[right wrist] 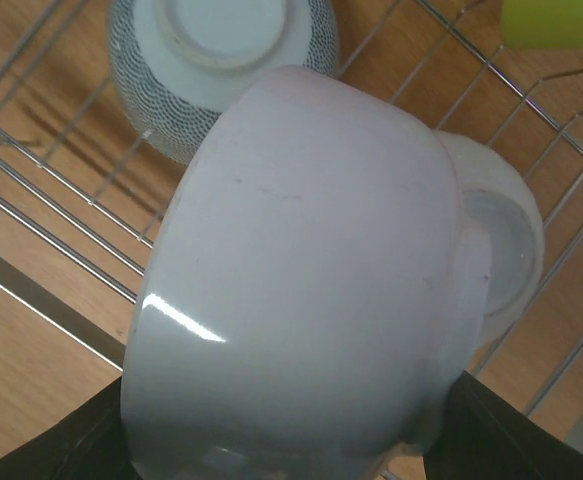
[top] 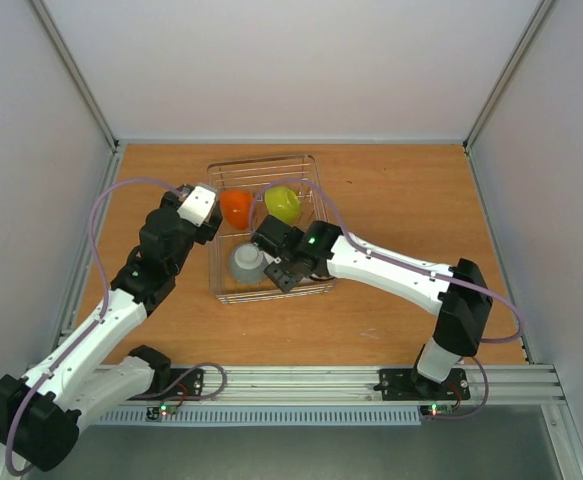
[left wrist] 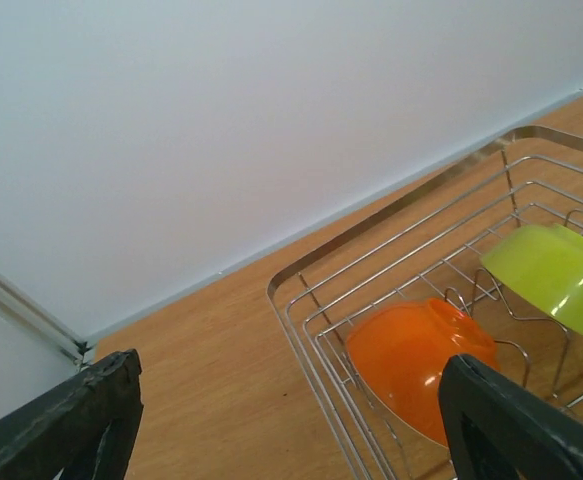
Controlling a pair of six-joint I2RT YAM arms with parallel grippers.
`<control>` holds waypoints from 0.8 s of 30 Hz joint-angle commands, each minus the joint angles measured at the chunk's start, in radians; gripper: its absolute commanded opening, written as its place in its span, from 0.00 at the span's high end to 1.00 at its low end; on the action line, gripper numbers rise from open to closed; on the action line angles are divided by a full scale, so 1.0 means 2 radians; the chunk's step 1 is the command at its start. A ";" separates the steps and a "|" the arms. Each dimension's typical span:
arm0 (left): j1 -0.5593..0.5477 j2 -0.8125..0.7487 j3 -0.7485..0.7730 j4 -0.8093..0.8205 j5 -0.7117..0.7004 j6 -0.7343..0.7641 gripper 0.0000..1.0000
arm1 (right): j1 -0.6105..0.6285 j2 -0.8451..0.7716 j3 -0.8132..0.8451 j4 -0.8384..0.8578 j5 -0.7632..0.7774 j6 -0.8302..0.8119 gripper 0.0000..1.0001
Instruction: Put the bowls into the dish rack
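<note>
The dish rack (top: pixel 316 170) stands mid-table, a silver wire basket. An orange bowl (top: pixel 236 208) and a lime green bowl (top: pixel 283 204) lean in its far half, and a grey bowl (top: pixel 248 264) lies upside down in its near half. My left gripper (top: pixel 213 218) hangs open just left of the rack's rim (left wrist: pixel 371 235), empty, with the orange bowl (left wrist: pixel 411 360) by its right finger. My right gripper (top: pixel 283 270) is over the rack's near half, shut on a white bowl (right wrist: pixel 311 270). Beneath it lie a second white bowl (right wrist: pixel 506 245) and the grey bowl (right wrist: pixel 221 60).
Bare wooden table (top: pixel 411 200) surrounds the rack, with white walls on three sides. A metal rail (top: pixel 301 380) carrying both arm bases runs along the near edge. The lime green bowl (left wrist: pixel 556 280) sits to the right of the orange one.
</note>
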 commanded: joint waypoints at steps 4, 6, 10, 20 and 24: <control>0.000 -0.005 -0.008 0.043 -0.025 -0.004 0.18 | 0.004 0.026 0.054 -0.054 0.037 -0.063 0.99; 0.000 -0.005 -0.008 0.044 -0.026 -0.004 0.17 | 0.004 0.036 0.061 -0.061 0.040 -0.075 0.99; 0.000 -0.005 -0.008 0.045 -0.026 -0.004 0.16 | 0.006 0.054 0.062 -0.069 0.040 -0.089 0.99; 0.000 -0.010 -0.012 0.051 -0.033 -0.005 0.15 | 0.013 0.104 0.066 -0.077 0.058 -0.115 0.99; 0.000 -0.011 -0.013 0.053 -0.037 -0.003 0.14 | 0.030 0.132 0.080 -0.080 0.094 -0.123 0.99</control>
